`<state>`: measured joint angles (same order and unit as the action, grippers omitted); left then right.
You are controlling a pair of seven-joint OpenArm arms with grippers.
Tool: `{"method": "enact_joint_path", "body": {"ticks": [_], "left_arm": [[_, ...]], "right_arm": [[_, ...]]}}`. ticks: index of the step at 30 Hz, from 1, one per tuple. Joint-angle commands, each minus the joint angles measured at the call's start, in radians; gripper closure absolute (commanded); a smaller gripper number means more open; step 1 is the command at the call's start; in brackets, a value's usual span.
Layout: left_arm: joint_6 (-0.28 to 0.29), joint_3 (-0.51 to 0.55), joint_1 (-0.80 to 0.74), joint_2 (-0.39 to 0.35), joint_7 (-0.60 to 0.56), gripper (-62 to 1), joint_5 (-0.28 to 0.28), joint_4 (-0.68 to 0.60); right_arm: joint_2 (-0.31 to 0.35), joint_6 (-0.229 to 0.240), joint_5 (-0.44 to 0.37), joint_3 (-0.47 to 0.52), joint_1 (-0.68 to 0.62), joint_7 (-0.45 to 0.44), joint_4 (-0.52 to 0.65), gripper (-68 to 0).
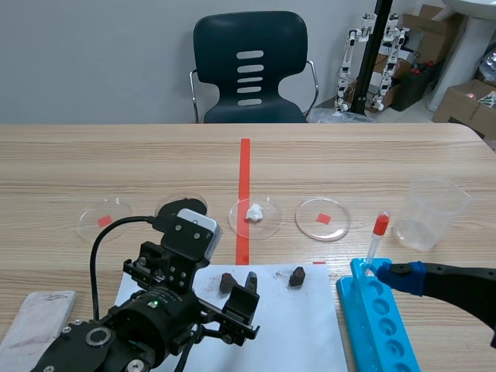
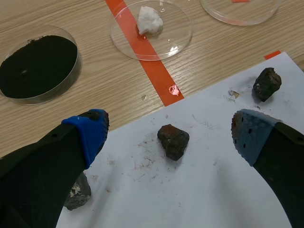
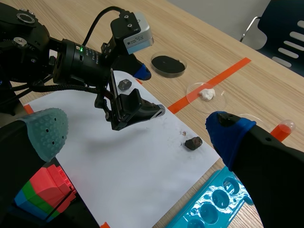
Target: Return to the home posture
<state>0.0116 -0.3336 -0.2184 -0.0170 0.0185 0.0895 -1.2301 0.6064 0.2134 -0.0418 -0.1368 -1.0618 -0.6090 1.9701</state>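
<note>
My left gripper (image 1: 226, 288) hangs open low over a white paper sheet (image 1: 291, 329) near the table's front. In the left wrist view the left gripper (image 2: 171, 137) has a dark brown rock (image 2: 173, 141) lying on the paper between its blue pads, untouched. A second rock (image 2: 267, 84) lies ahead of the far finger, and a grey one (image 2: 77, 192) sits beside the near finger. My right gripper (image 1: 404, 277) is at the front right, over a blue tube rack (image 1: 380, 325). In its own view the right gripper (image 3: 137, 135) stands open and holds nothing.
Several petri dishes line the table's middle: black powder (image 2: 38, 64), a white lump (image 2: 150, 20), and red chips (image 1: 323, 218). A red-capped tube (image 1: 377, 240) stands in the rack, with a clear cup (image 1: 434, 213) behind it. A grey slab (image 1: 35, 319) lies front left.
</note>
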Motion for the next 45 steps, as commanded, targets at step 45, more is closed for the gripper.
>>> {"method": "enact_joint_path", "body": {"ticks": [45], "left_arm": [[0.019, 0.002, -0.032, -0.020, -0.063, -54.3, 0.054, -0.026]], "right_arm": [[-0.002, -0.004, -0.011, 0.008, 0.001, -0.019, 0.023, -60.6]]}}
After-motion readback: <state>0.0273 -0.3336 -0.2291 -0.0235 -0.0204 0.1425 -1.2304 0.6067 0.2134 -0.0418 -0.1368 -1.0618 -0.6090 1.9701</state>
